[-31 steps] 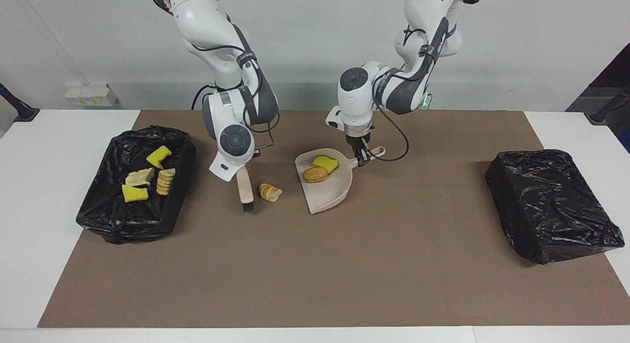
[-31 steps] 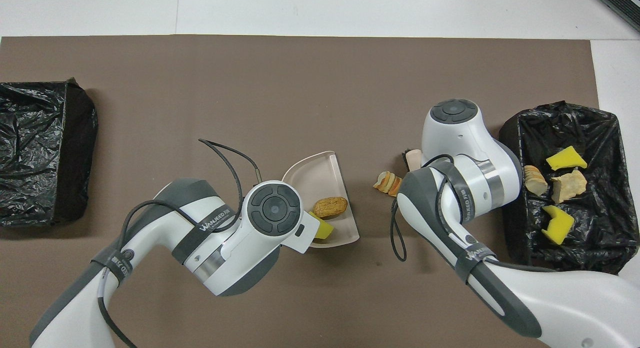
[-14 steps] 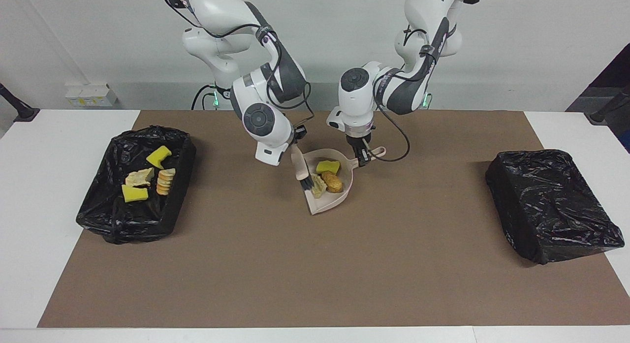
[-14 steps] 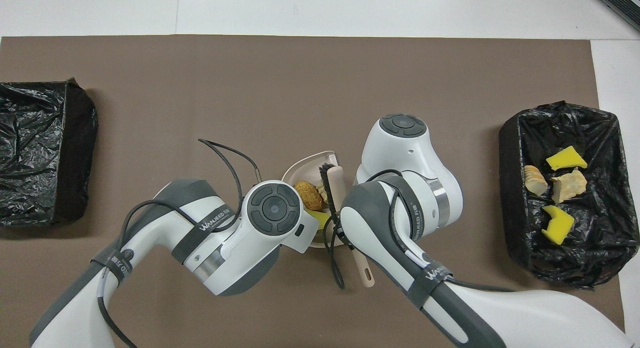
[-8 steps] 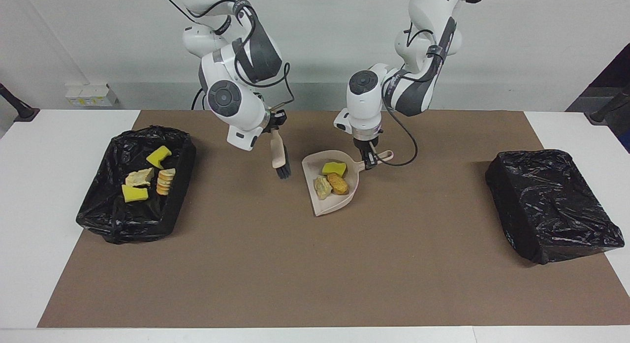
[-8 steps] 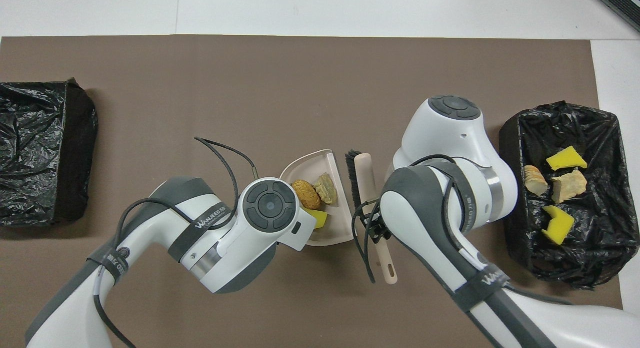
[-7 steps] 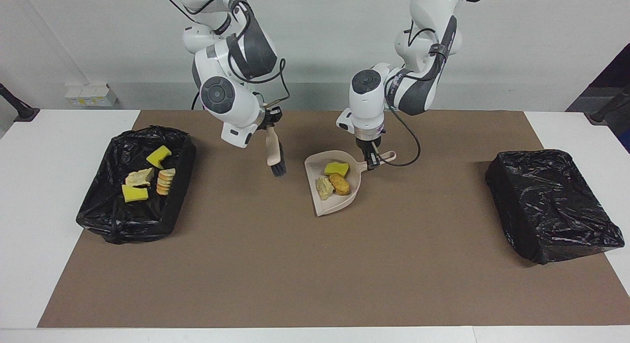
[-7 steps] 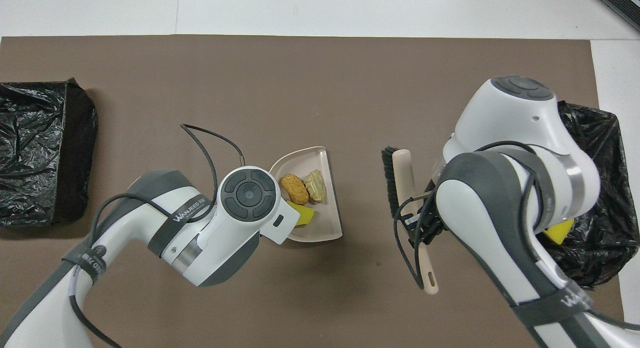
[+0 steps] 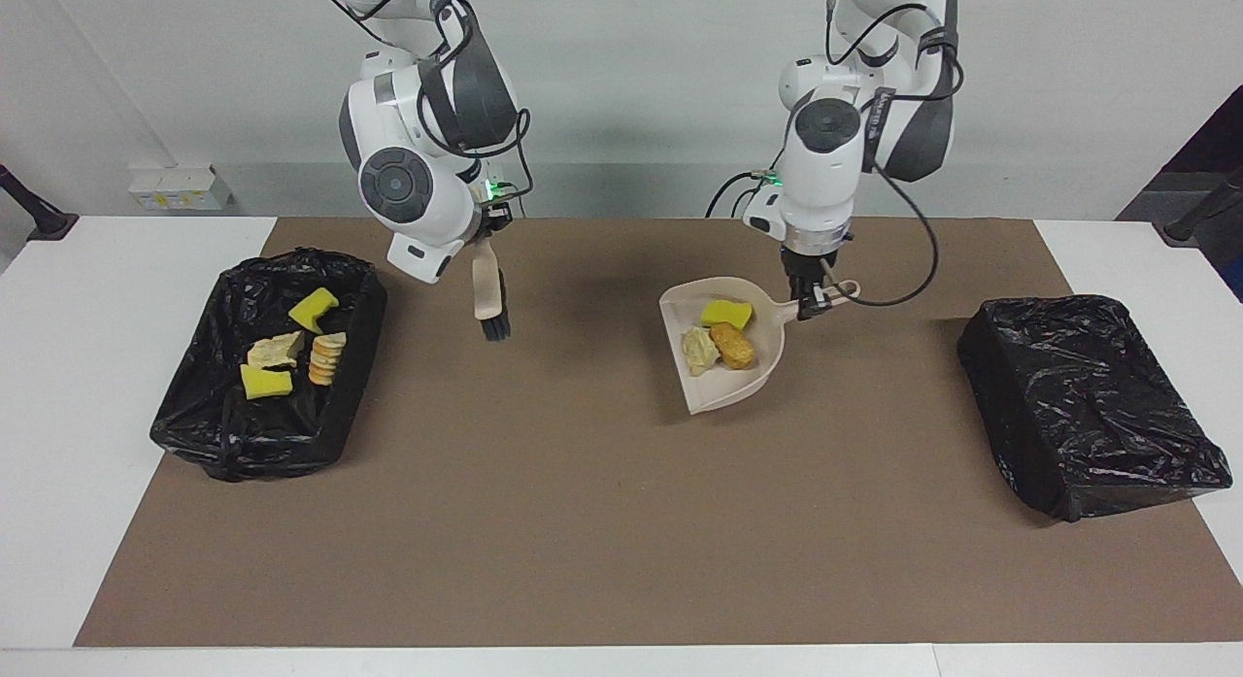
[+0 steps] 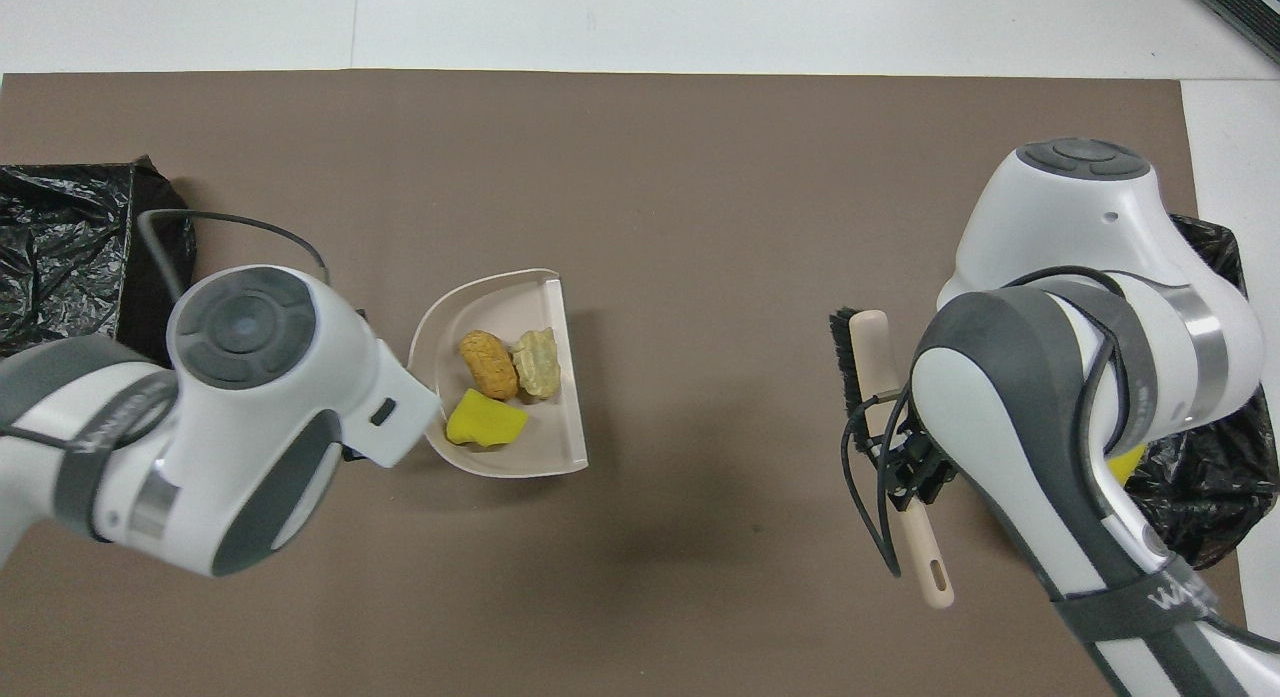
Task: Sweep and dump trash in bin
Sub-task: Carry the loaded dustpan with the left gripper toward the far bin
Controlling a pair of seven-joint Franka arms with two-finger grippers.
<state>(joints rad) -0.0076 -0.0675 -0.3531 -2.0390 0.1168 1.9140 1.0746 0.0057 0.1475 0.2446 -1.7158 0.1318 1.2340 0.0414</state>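
Dustpan (image 9: 723, 390) is held up off the brown mat (image 9: 583, 522), clamped at its handle by the left gripper (image 9: 812, 303), fingers closed around the handle. In the facing view the pan is seen just off centre toward 3 o'clock, tilted, its open lip toward 9 o'clock.

Three pieces of trash are carried in the pan:
- A yellow sponge chunk (image 9: 726, 314) sits at the pan's 12 o'clock, nearest the handle.
- A brown bread roll (image 9: 734, 346) and a pale tan lump (image 9: 697, 350) lie side by side and touching below it.

Hand brush (image 9: 487, 287) is gripped at the handle by the right gripper (image 9: 487, 252), which is closed tight on it. The brush hangs in the air with the bristles down, over the mat between the pan and the open bin (image 9: 209, 434).

The open bin, lined with a black bag, is placed at 9 o'clock of the facing view, at the right arm's end. Four more scraps are seen inside it:
- a yellow chunk (image 9: 313, 309)
- a tan crumbly lump (image 9: 275, 350)
- a sliced bread piece (image 9: 327, 357)
- a second yellow chunk (image 9: 265, 382)

A second bin, fully wrapped in black bag (image 9: 1088, 405), is set at 3 o'clock, at the left arm's end. In the overhead view the left gripper is hidden under its own wrist.
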